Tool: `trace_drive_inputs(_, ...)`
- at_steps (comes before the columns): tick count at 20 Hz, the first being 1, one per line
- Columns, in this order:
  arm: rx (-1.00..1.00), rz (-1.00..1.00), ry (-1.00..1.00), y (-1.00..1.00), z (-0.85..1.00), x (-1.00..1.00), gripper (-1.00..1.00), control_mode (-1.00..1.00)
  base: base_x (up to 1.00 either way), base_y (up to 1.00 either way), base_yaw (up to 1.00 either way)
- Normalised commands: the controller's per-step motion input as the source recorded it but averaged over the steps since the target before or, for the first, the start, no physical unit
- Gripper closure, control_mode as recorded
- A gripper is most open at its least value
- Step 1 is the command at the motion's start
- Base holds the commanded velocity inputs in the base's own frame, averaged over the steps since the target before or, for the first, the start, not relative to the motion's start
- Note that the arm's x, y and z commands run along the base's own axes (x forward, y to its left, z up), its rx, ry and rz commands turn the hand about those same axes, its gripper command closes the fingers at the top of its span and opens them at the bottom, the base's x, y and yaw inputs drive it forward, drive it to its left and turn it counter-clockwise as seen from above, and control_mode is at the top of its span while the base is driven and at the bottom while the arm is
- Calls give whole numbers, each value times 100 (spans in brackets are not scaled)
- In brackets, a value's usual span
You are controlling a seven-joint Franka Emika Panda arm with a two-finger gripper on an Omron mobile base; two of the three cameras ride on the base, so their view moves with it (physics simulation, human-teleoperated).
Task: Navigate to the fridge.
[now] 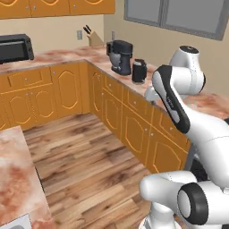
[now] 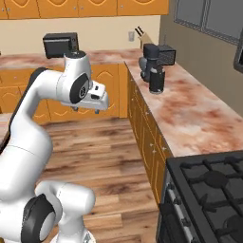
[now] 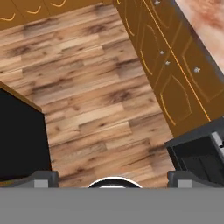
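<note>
The white two-finger hand [image 2: 97, 110] hangs over the brown wood-plank floor [image 1: 85, 161], folded in close to the arm; its dark fingertips [image 3: 41, 178] stand wide apart at the two lower corners of the hand view — open, with nothing between them.

Nearest on the right is the black gas stove with cast grates [image 2: 209, 190], set into the mottled pink stone worktop [image 2: 190, 114]. That worktop runs along the right-hand wall above orange wooden cabinets with arched door panels [image 1: 129, 125]. Toward its far end stand a short black cylindrical canister [image 2: 156, 79], then a black coffee machine [image 1: 120, 56], and at the far corner a tan knife block [image 1: 93, 38]. On the back run of worktop sits a small black microwave box [image 2: 60, 44].

The fridge does not appear in these frames; its position cannot be stated from here. The base must probably turn or drive before it appears.

Handling judgement: a fridge is a heavy, rigid, fixed appliance — not to be lifted. A door handle would be the natural hold point. This task requires approach only, no grasp.
</note>
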Motion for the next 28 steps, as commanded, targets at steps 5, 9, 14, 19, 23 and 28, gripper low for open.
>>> trace_drive_inputs(5,0,0,0,0,0,0,-100,100,0,10,21)
trace_drive_inputs(9,0,0,0,0,0,0,-100,100,2,0,2)
trace_drive_inputs(14,0,0,0,0,0,0,-100,100,7,-43,18)
trace_drive_inputs(19,0,0,0,0,0,0,-100,100,3,-80,20)
trace_drive_inputs(23,0,0,0,0,0,0,-100,100,0,-11,5)
trace_drive_inputs(28,0,0,0,0,0,0,-100,100,42,9,0)
